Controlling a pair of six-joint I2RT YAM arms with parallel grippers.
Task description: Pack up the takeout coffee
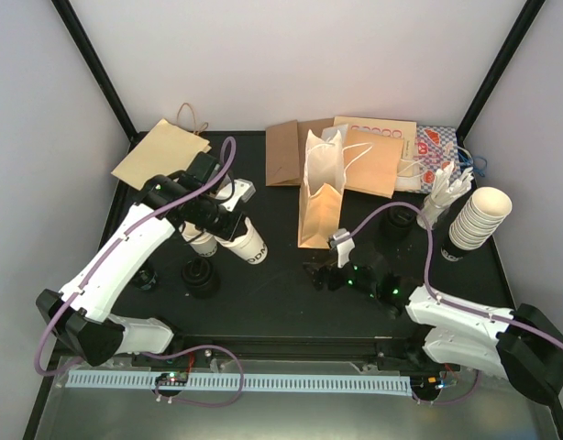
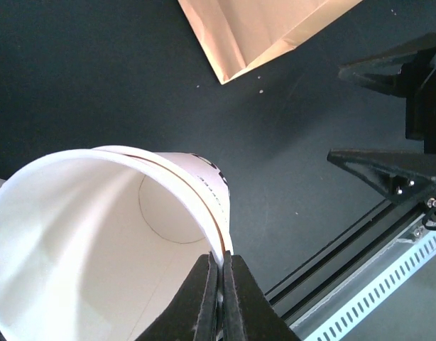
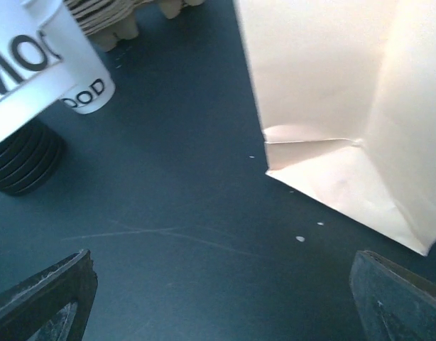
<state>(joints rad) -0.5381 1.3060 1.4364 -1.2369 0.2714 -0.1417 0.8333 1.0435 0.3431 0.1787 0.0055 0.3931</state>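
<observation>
Nearest the bases on my feed, the right gripper (image 1: 329, 275) sits low over the black table (image 1: 272, 302), jaws spread wide above bare tabletop. Its fingers (image 3: 47, 295) show only at the bottom corners of its wrist view. Just beyond it the standing paper bag (image 1: 323, 188) is upright on its base, mouth open to the top.

On the left side, the left gripper (image 2: 219, 261) is pressed together on the rim of the held cup (image 2: 97, 234), pinching the paper wall between its two fingers (I can look straight in at the cup's round bottom). The cup is tilted, its base pointing toward the bag. It hangs clear of the table. A stack of black lids (image 1: 201, 277) sits just nearer than the cup, and a second cup (image 1: 201, 240) stands beside the left gripper.

Farther back, flat brown bags (image 1: 355, 151) lie against the rear edge, another brown bag (image 1: 162, 151) lies at the far left, and a cup stack (image 1: 479, 218) leans at the right.
</observation>
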